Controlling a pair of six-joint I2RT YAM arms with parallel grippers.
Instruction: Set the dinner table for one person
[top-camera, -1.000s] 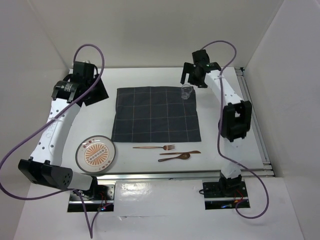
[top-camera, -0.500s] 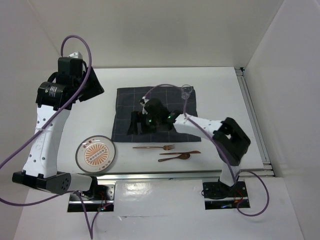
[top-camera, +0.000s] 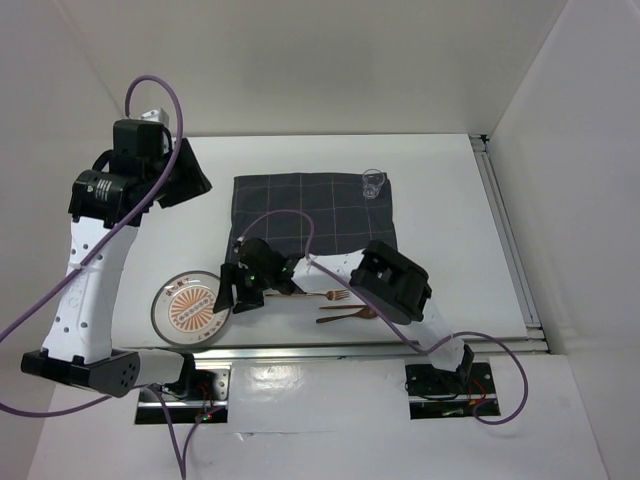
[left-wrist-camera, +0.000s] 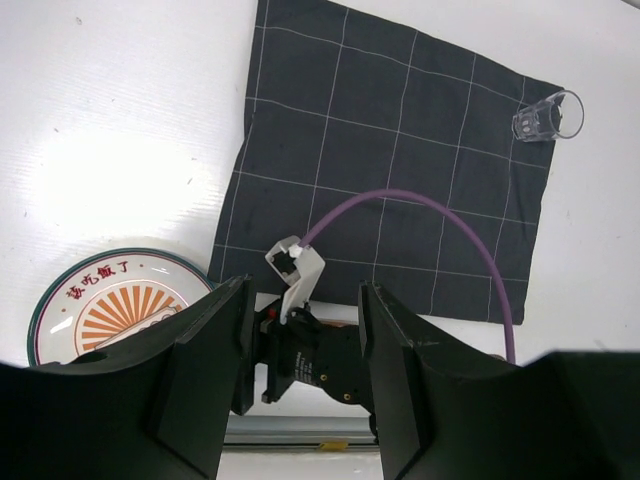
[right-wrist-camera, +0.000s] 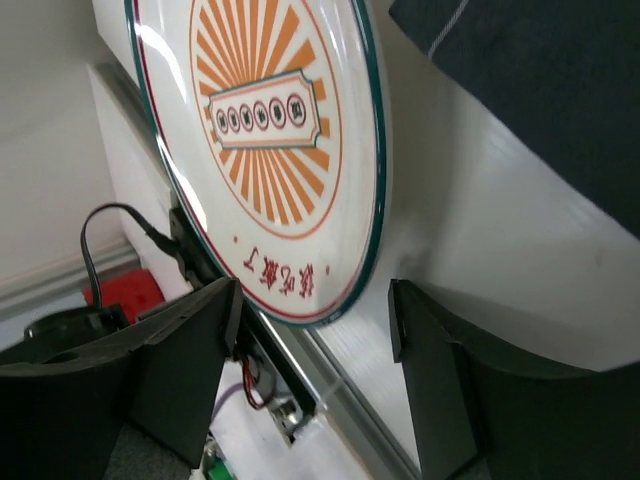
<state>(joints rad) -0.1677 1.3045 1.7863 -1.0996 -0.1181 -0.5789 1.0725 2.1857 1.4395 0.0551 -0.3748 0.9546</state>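
The white dinner table (top-camera: 440, 200) carries a dark grey grid cloth (top-camera: 312, 225) with a clear glass (top-camera: 373, 183) on its far right corner. A round plate (top-camera: 190, 308) with an orange sunburst lies at the front left. A copper fork (top-camera: 337, 295) and spoon (top-camera: 368, 312) lie in front of the cloth. My right gripper (top-camera: 230, 292) is open at the plate's right rim; in the right wrist view the plate (right-wrist-camera: 270, 150) fills the top and its rim lies between the open fingers (right-wrist-camera: 190, 380). My left gripper (top-camera: 188, 178) is open and empty, held high over the back left.
A metal rail (top-camera: 330, 348) runs along the table's near edge. The right arm (top-camera: 395, 280) lies low across the fork and spoon. From the left wrist the cloth (left-wrist-camera: 400, 170), glass (left-wrist-camera: 545, 115) and plate (left-wrist-camera: 110, 300) show below.
The right arm has swung from the far right near the glass, across the cloth, down to the plate at the front left. The left arm has lifted and shifted slightly left.
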